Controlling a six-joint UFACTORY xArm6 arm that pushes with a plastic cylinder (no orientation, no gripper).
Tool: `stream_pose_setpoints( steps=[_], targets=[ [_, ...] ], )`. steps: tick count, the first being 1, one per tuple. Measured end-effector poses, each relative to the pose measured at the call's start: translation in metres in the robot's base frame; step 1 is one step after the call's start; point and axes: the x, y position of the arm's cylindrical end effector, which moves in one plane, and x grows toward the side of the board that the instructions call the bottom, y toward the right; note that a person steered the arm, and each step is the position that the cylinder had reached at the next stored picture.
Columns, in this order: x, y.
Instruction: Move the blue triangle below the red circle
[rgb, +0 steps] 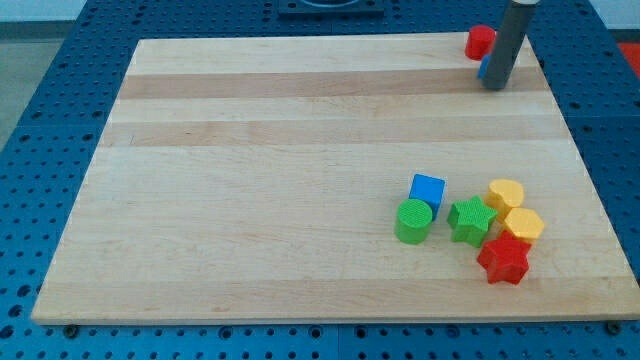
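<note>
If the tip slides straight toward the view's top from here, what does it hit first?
Probably the blue triangle, mostly hidden just above my tip; the red circle lies beyond it.

Bright, even overhead light, soft short shadows beside the blocks, sharp focus, no glare

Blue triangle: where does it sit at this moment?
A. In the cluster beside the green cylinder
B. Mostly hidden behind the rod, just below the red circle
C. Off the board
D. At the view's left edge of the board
B: only a blue sliver shows at the rod's left edge, just below the red circle, with my tip right beside it.
</note>
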Motion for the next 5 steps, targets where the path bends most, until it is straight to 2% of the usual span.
stream_pose_setpoints(
  steps=[3,4,5],
  targets=[
    [-0.006,0.0],
    [0.007,-0.009],
    [0.035,-0.042]
  ],
)
